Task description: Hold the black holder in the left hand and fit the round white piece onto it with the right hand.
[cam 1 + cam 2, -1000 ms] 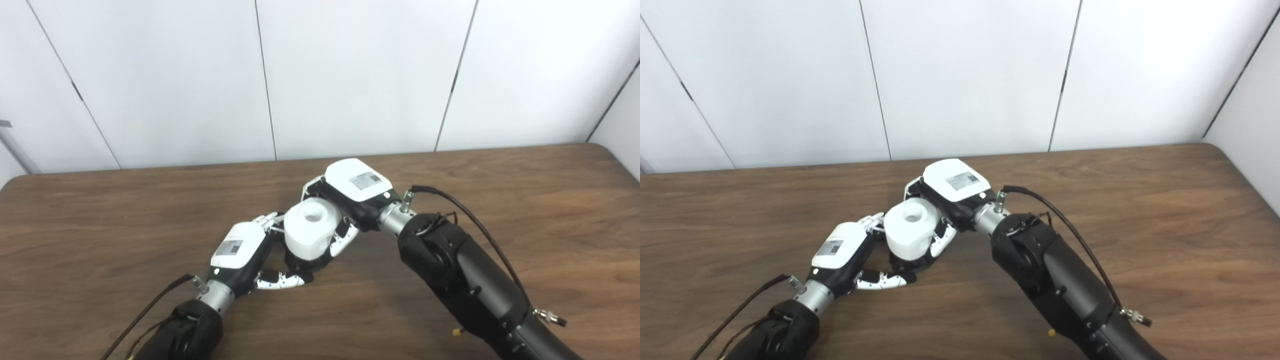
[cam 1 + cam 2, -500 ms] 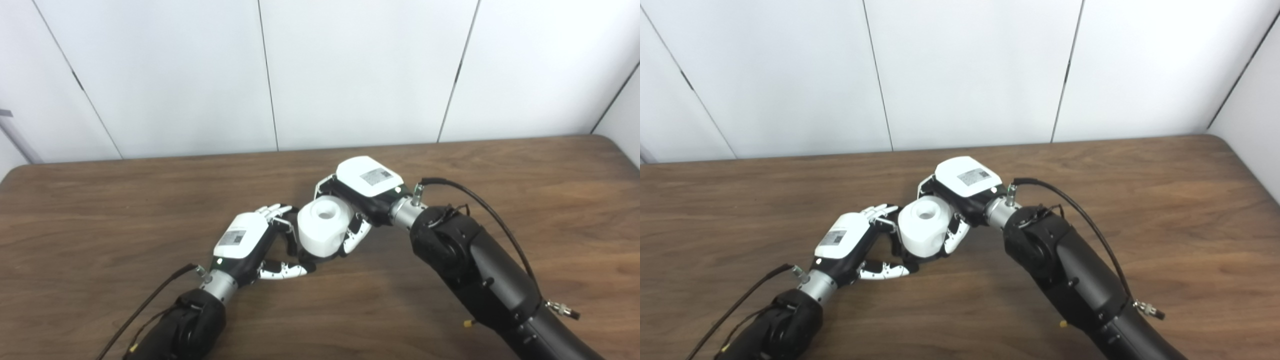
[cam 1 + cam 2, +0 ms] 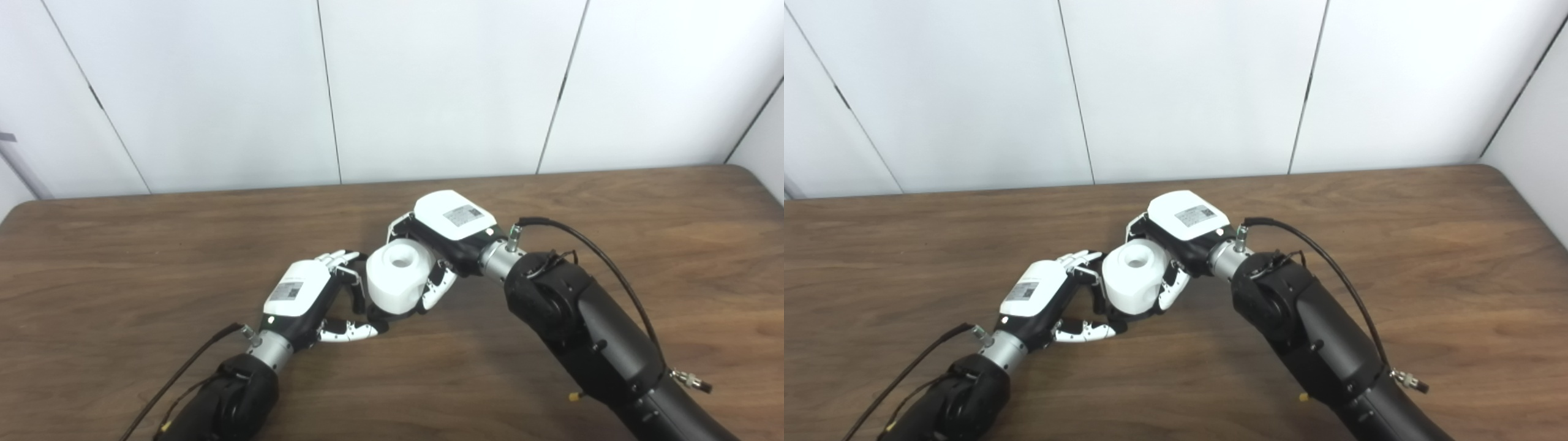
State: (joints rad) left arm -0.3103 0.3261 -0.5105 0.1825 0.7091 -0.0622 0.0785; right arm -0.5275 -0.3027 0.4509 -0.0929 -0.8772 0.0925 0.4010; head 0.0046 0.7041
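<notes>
The right robot hand (image 3: 438, 245) grips the white piece (image 3: 397, 275) above the table (image 3: 122, 275). Just left of the piece, the left robot hand (image 3: 306, 297) curls around the holder (image 3: 375, 313), mostly hidden beneath the piece.

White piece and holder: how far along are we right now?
Done: the right hand grips the round white piece and has it over the black holder, of which only a dark sliver shows beneath. In hand: the left hand cups the holder's base, fingers loose. Left: confirming full seating, which the white piece hides, then letting go.
</notes>
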